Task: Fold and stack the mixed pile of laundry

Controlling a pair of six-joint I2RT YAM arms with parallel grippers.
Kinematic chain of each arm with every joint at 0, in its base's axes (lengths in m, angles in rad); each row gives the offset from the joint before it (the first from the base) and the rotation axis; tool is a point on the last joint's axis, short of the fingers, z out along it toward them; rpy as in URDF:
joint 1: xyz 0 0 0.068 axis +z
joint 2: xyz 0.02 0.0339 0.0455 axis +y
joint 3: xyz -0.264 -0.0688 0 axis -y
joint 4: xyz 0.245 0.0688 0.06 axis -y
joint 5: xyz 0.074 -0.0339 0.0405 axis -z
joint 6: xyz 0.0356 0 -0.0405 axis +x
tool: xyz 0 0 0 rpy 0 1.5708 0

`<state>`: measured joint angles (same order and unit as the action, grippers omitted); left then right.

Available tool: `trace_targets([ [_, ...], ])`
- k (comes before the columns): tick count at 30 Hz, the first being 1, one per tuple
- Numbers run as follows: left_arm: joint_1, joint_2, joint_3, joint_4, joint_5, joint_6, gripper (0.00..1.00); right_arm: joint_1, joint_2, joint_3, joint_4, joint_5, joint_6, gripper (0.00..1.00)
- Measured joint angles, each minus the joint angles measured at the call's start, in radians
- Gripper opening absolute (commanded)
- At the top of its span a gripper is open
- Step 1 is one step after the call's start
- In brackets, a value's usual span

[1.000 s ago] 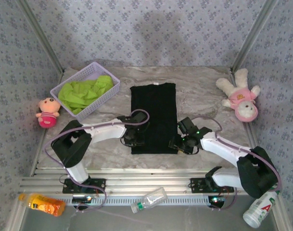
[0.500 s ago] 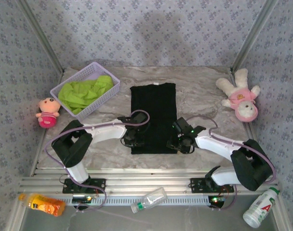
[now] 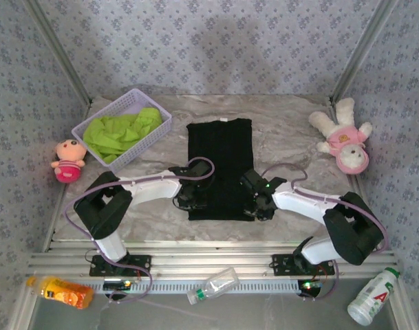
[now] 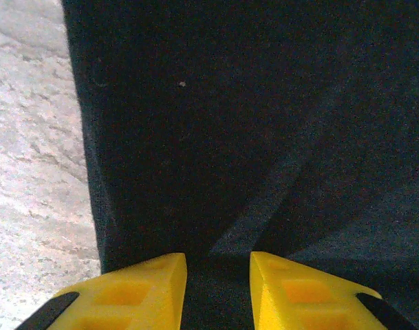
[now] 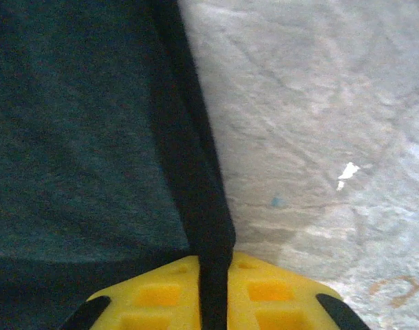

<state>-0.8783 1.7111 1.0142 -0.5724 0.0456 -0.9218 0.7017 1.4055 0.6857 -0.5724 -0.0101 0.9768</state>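
Status: black T-shirt (image 3: 219,161) lies flat mid-table (image 3: 292,130), folded into a long strip, collar end far. Right tool (image 3: 259,206) sits at its near-right corner, yellow fingers (image 5: 154,295) pressed together on the shirt's right edge with a fold of fabric pinched between them. Left tool (image 3: 193,201) is at the near-left corner, fingers narrowly apart, black cloth filling the gap and a crease running into it, not yet pinching the hem. Lime-green T-shirt (image 3: 120,134) is crumpled in the lavender basket (image 3: 162,124), far left.
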Motion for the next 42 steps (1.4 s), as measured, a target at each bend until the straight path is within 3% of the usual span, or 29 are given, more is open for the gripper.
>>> trace_targets([
  [3,0.000,-0.016,0.009,-0.039,-0.015,0.013,0.37,0.002,0.000,0.005,0.011,-0.009,0.003,0.00],
  [8,0.001,-0.135,0.009,-0.140,-0.040,0.030,0.51,0.011,0.001,0.005,0.053,-0.031,0.001,0.00],
  [13,0.007,-0.292,-0.052,-0.158,-0.033,0.000,0.53,0.013,0.001,0.005,0.061,-0.031,0.002,0.00],
  [17,0.011,-0.308,-0.137,-0.134,-0.031,-0.055,0.53,0.013,0.001,0.005,0.063,-0.034,0.002,0.00],
  [23,0.014,-0.244,-0.176,-0.047,-0.032,-0.126,0.45,0.017,0.001,0.004,0.089,-0.043,0.003,0.00],
  [27,0.014,-0.167,-0.176,0.021,-0.032,-0.154,0.30,0.017,0.001,0.002,0.100,-0.050,0.002,0.00],
  [33,0.014,-0.113,-0.150,0.032,-0.039,-0.164,0.22,0.017,-0.003,-0.001,0.101,-0.050,-0.005,0.00],
  [37,0.014,-0.097,-0.128,0.031,-0.039,-0.163,0.00,0.017,-0.010,-0.001,0.099,-0.050,-0.025,0.00],
  [42,0.010,-0.097,-0.119,0.018,-0.039,-0.124,0.00,0.017,-0.027,0.000,0.071,-0.049,-0.074,0.00],
])
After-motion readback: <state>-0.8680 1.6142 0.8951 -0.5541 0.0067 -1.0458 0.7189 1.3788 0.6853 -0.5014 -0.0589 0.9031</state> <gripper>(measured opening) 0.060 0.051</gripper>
